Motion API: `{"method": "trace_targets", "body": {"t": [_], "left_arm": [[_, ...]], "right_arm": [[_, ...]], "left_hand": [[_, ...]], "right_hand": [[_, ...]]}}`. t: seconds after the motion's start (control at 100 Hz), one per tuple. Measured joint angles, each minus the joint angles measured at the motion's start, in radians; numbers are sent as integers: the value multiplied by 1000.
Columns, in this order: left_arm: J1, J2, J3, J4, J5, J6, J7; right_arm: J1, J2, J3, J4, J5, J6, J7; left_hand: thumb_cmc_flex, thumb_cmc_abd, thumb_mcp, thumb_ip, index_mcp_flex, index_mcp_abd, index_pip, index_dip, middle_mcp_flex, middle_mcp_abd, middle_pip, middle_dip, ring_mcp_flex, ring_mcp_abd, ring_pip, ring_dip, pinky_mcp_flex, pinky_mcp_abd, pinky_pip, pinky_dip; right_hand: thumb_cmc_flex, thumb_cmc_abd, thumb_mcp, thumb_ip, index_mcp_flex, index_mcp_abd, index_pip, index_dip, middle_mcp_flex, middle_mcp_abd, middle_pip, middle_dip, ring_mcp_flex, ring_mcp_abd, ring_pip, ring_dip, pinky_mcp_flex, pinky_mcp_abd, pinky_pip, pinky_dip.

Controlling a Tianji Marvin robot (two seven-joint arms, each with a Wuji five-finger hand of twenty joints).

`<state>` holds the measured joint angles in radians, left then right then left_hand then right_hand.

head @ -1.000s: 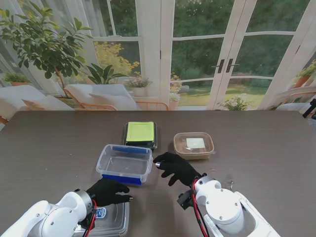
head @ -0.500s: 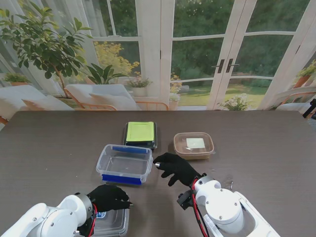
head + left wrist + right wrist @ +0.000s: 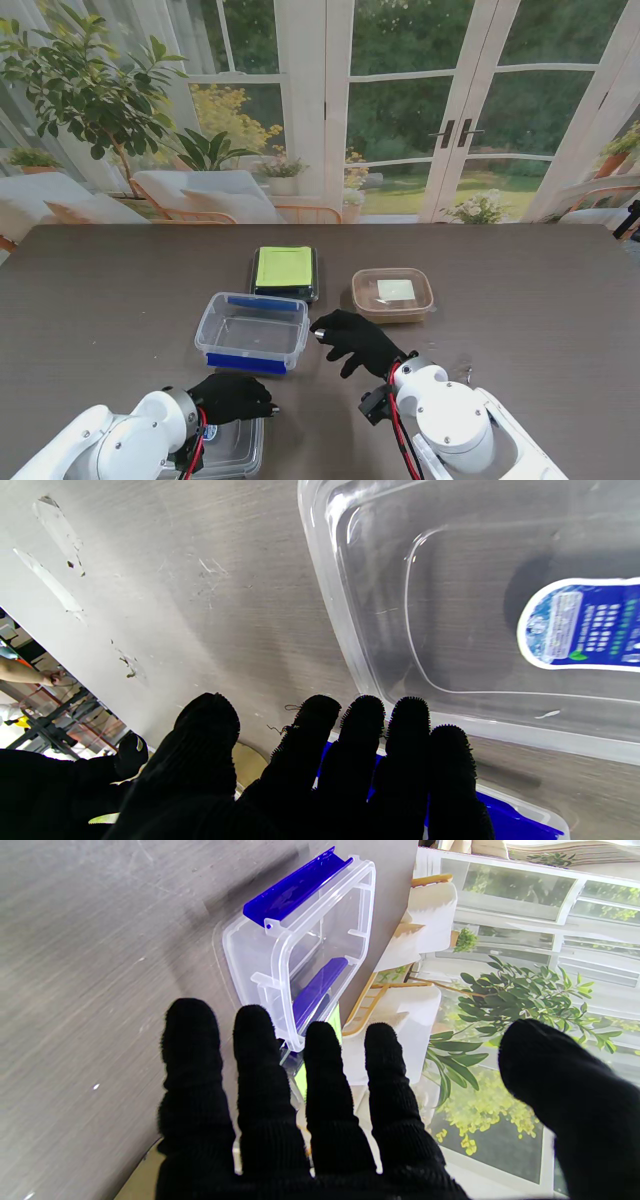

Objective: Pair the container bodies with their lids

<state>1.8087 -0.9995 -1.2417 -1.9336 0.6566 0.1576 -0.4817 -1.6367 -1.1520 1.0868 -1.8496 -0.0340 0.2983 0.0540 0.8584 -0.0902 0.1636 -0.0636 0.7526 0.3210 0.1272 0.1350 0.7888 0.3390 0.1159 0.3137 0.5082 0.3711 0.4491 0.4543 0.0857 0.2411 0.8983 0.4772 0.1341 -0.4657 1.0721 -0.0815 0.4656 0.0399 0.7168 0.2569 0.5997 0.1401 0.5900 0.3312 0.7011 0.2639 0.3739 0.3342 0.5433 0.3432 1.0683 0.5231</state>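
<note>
A clear lid (image 3: 232, 451) with a blue label (image 3: 580, 625) lies at the table's near edge on my left. My left hand (image 3: 232, 397) hovers over its far edge, fingers side by side and thumb apart, holding nothing; the left wrist view shows the lid (image 3: 450, 630) just past the fingertips (image 3: 410, 715). A clear container body (image 3: 252, 333) with blue clips stands open in the middle. My right hand (image 3: 355, 340) is open beside its right end, fingers spread, seen as right hand (image 3: 300, 1120) facing the body (image 3: 300, 955).
A black box with a green lid (image 3: 285, 270) sits behind the clear body. To its right is a closed brownish container (image 3: 392, 293). The dark wooden table (image 3: 530, 300) stretches out on both sides. Glass doors and plants stand beyond the far edge.
My left hand has shifted a little right and nearer to me over the lid, with the forearm swinging inward. The right hand and all containers have stayed put.
</note>
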Motion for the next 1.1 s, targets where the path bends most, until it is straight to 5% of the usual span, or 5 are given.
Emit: {"method": "trace_targets", "body": {"t": [1.1], "left_arm": [[-237, -7, 165, 190, -186, -65, 36]], "right_arm": [[3, 0, 5, 9, 21, 2, 5]], "left_hand": [[19, 0, -13, 0, 0, 4, 0, 0, 0, -3, -2, -1, 11, -27, 137, 46, -1, -4, -20, -9]], "right_hand": [[0, 0, 0, 0, 0, 5, 0, 0, 0, 0, 0, 0, 0, 0, 0, 0, 0, 0, 0, 0]]}}
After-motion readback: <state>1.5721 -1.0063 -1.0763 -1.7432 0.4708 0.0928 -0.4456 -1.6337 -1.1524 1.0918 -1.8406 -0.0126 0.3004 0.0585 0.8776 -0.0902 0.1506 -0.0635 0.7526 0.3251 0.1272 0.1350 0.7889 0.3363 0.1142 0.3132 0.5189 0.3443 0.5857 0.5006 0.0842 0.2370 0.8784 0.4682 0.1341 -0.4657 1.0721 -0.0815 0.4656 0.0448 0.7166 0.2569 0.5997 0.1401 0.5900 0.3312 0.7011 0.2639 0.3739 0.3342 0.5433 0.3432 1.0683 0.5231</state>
